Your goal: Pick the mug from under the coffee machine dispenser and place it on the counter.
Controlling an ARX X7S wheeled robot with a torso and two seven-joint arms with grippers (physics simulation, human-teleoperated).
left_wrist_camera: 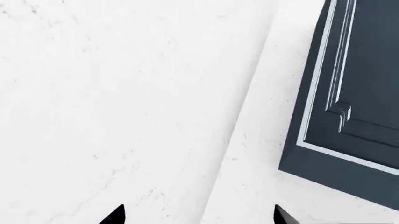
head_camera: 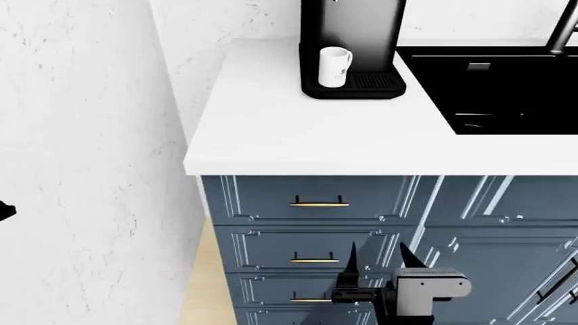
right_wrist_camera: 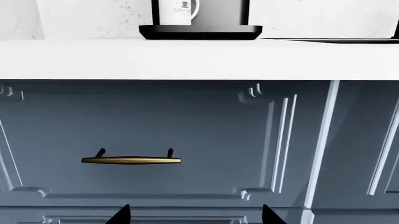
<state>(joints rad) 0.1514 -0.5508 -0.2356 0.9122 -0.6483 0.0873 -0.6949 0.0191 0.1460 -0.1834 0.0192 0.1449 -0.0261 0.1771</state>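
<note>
The mug (head_camera: 334, 66) stands upright on the ribbed drip tray of the coffee machine dispenser (head_camera: 352, 47), near the counter's (head_camera: 298, 139) back edge and toward its left end, just left of the black sink (head_camera: 505, 88); it sits under the spout because it has not yet been lifted off. It is a small white cylinder with a loop handle and a faint dark logo, which shows in the right wrist view. The right gripper (head_camera: 380, 254) hangs well below the front edge, in front of the blue drawers (head_camera: 316, 210), its 2 fingers spread apart and holding nothing, probably poised to rise toward the mug. The left gripper (left_wrist_camera: 199, 214) faces the white marbled wall (left_wrist_camera: 112, 93) beside a cabinet panel (left_wrist_camera: 355, 93); its 2 fingertips are wide apart and empty.
</note>
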